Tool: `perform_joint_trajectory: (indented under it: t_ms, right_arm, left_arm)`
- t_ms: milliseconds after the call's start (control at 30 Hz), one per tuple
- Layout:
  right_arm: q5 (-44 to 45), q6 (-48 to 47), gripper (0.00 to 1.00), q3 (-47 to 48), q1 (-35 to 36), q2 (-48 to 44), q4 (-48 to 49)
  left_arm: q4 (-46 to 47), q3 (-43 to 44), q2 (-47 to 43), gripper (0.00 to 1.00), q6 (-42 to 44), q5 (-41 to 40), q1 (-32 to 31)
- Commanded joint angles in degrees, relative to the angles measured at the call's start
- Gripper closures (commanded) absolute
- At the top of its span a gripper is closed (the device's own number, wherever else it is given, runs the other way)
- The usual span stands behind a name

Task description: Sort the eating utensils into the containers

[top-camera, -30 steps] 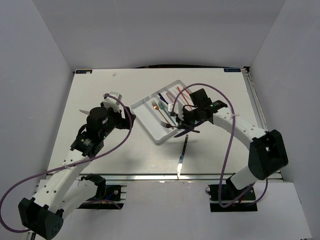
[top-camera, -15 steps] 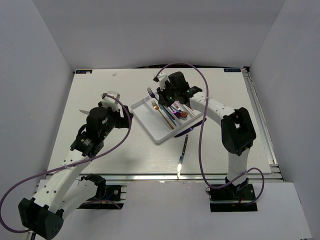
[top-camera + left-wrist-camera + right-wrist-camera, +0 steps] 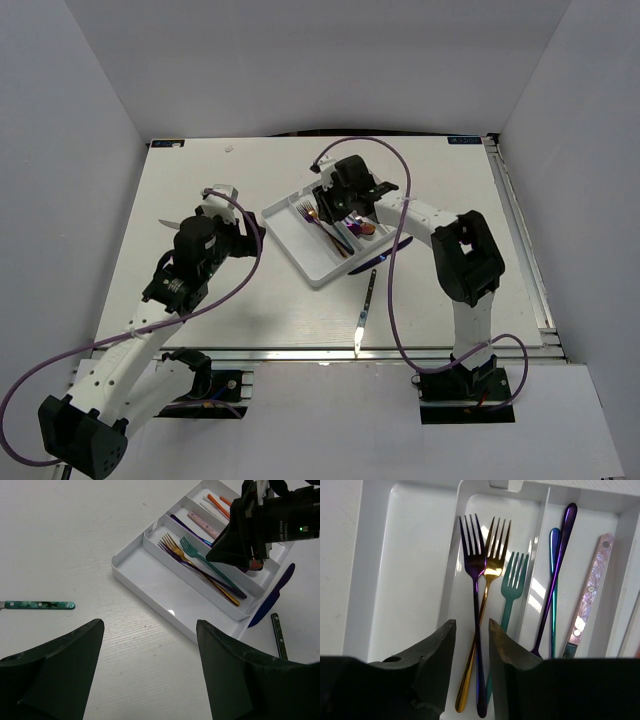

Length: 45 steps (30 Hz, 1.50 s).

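Left of centre in the overhead view, the left gripper [image 3: 225, 200] stands wide and empty, close beside the white tray [image 3: 298, 243]. A teal-handled utensil [image 3: 40, 605] lies on the table [image 3: 75, 530] left of the tray. Over the tray the right gripper [image 3: 471, 630] is narrowly parted. The purple fork [image 3: 475, 565] lies in the second compartment from the left, its handle in the gap between the fingers [image 3: 435, 655], beside a gold fork [image 3: 493, 567] and a teal fork [image 3: 511, 587]. Print on the right arm [image 3: 280, 520] is too small to read.

right gripper [image 3: 471, 630] above forks [image 3: 474, 565] in tray [image 3: 405, 555]
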Motion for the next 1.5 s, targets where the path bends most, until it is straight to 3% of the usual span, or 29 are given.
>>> perform_joint_trajectory:
  t_ms: [0,67,200,267,367,433,500,633,667,833,1100,1467]
  right_arm:
    - [-0.28,-0.76,0.58,-1.24,0.22,-4.30,2.73]
    - [-0.81,-1.37,0.52,-2.46,0.22,-6.67,2.73]
    - [-1.51,-5.23,0.50,-5.97,0.31,-13.16,2.11]
    - [-7.20,-12.74,0.45,-7.30,0.14,-18.35,0.01]
    - [-20.38,-22.43,0.28,-11.95,-0.13,-26.96,-4.56]
    - [-23.91,-23.00,0.16,-17.29,-0.13,-33.35,-4.40]
    - [-25.50,-24.31,0.11,-20.13,-0.22,-36.46,-4.04]
    - [-26.03,-25.90,0.11,-26.01,-0.65,-41.47,-3.96]
    - [-26.21,-25.90,0.10,-26.72,-0.74,-42.00,-3.26]
    - [-27.70,-25.20,0.11,-26.90,-1.10,-43.76,-3.34]
    - [-28.32,-25.02,0.11,-27.87,-1.10,-44.47,-2.90]
    - [-27.26,-25.02,0.11,-28.40,-1.10,-44.64,-2.20]
  left_arm:
    - [1.39,-0.62,-0.02,0.15,-2.00,-0.39,1.29]
    - [1.47,-0.62,0.86,0.15,-3.04,0.49,2.34]
    - [1.65,-0.36,3.31,0.16,-6.21,4.78,4.53]
    - [2.09,-0.27,5.33,0.17,-7.97,8.39,6.72]
    - [2.97,-0.10,9.62,0.18,-11.74,14.10,11.46]
    - [3.32,0.34,12.88,0.19,-16.46,17.35,14.72]
    - [2.18,2.01,19.10,0.19,-21.82,18.86,19.64]
    - [-6.57,8.85,31.51,0.19,-31.78,13.87,23.61]
    - [-8.61,12.70,34.05,0.19,-36.32,9.41,23.87]
    - [-20.04,24.76,49.25,0.19,-42.50,0.50,24.05]
    - [-24.97,34.70,59.03,0.20,-44.98,-6.71,26.14]
    - [-30.51,44.02,68.71,0.29,-43.13,-7.59,30.20]
